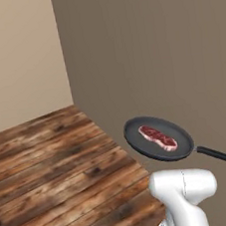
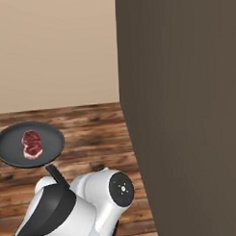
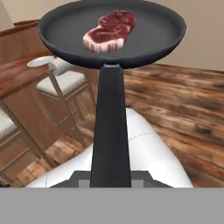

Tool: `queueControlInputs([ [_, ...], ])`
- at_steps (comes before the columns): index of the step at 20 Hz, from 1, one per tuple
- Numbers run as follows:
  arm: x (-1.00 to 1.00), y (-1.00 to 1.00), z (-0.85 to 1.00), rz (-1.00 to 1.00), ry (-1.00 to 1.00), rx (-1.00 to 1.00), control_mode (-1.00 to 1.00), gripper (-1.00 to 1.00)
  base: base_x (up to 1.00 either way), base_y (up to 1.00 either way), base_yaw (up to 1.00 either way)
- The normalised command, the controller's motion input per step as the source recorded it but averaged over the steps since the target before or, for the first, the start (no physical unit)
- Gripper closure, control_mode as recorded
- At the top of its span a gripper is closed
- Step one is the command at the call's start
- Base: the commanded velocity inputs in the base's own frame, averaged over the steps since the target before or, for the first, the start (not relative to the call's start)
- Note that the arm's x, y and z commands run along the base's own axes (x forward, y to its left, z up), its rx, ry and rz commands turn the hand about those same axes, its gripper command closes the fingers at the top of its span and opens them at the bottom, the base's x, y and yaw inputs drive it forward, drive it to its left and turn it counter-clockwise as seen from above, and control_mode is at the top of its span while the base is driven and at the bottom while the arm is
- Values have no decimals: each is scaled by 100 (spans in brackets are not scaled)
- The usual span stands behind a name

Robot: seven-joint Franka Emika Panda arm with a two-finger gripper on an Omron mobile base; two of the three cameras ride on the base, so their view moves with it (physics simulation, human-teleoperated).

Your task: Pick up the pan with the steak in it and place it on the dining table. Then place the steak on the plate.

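So right at our jaws we've got the gripper (image 3: 111, 178) clamped tight on the end of the pan's handle (image 3: 110, 127); the jaws are closed as far as that thin black bar lets them, and the fingertips themselves are mostly hidden under it. Straight out ahead of the jaws the handle runs to the pan (image 3: 144, 41), which hangs in the air, roughly level, off any surface. The steak (image 3: 110, 31) sits flat in the pan, about in the middle, red with its pale fatty edge turned toward us.

Below and beyond the jaws is wooden plank floor (image 1: 56, 162). Off to the left of the jaws, lower than the pan, we see stools with pale seats (image 3: 61, 81), and past those the dining table (image 3: 17, 72) with the white plate (image 3: 40, 61) on it. The plate is well apart from the pan.
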Motion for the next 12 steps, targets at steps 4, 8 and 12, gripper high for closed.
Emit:
queueControlInputs([
  [4, 0, 0, 0, 0, 0, 0, 100, 100, 96, 0, 0],
  [8, 0, 0, 0, 0, 0, 0, 100, 100, 6, 0, 0],
  [12, 0, 0, 0, 0, 0, 0, 100, 100, 2, -3, 12],
])
